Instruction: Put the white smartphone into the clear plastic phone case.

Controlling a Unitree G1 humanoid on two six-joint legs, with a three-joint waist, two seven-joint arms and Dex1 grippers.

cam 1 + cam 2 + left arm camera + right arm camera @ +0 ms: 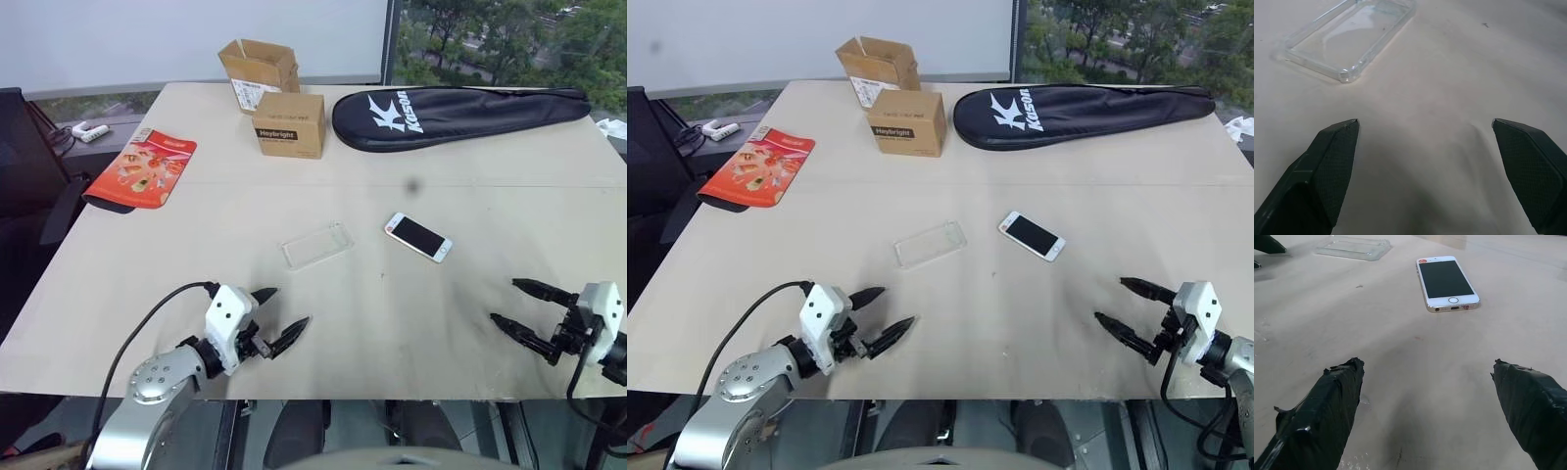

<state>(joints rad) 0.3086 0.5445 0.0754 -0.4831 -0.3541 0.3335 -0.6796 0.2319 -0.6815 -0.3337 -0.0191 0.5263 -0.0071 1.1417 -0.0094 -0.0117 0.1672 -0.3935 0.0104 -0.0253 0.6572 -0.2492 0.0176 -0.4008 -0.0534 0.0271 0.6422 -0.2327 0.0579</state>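
Note:
The white smartphone (418, 237) lies flat, screen up, on the beige table, right of centre; it also shows ahead of my right gripper's fingers as the white smartphone (1446, 282). The clear plastic phone case (315, 245) lies to its left, hollow side up, and appears close in front of my left gripper as the clear plastic phone case (1349, 38). My left gripper (286, 314) hovers open near the front edge, short of the case. My right gripper (508, 303) is open near the front right edge, short of the phone. Neither holds anything.
At the back stand an open cardboard box (257, 69) and a shut Heybright box (290, 124). A black racket bag (456, 115) lies back right. A red packet (143, 170) overhangs the left table edge (59, 257).

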